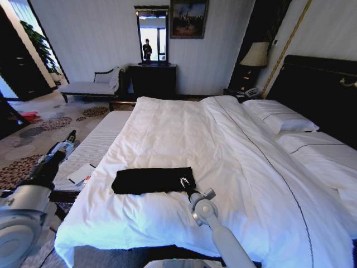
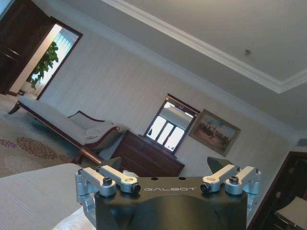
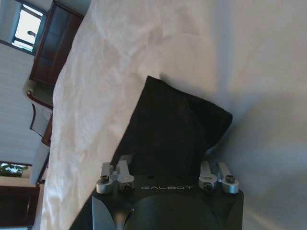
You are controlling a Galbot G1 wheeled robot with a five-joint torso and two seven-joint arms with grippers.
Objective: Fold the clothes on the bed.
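Now the T-shirt [image 1: 153, 180] lies folded into a flat black strip on the duvet [image 1: 184, 139], close to the near edge of the bed [image 1: 312, 84] and toward its left side, its long side running along that edge. The right gripper [image 1: 184, 183] sits at the strip's right end, low over the cloth; in the right wrist view the T-shirt [image 3: 172, 129] spreads out just ahead of the right gripper [image 3: 165, 160], but whether its fingers pinch the cloth or stand apart from it I cannot tell. The left gripper [image 1: 71, 135] is raised off the bed's left edge, above a pale bench [image 1: 95, 148] that runs beside the bed; in the left wrist view the left gripper [image 2: 165, 167] points at the far wall, fingers spread wide with nothing between them. A white card [image 1: 81, 173] lies on the bench's near end.
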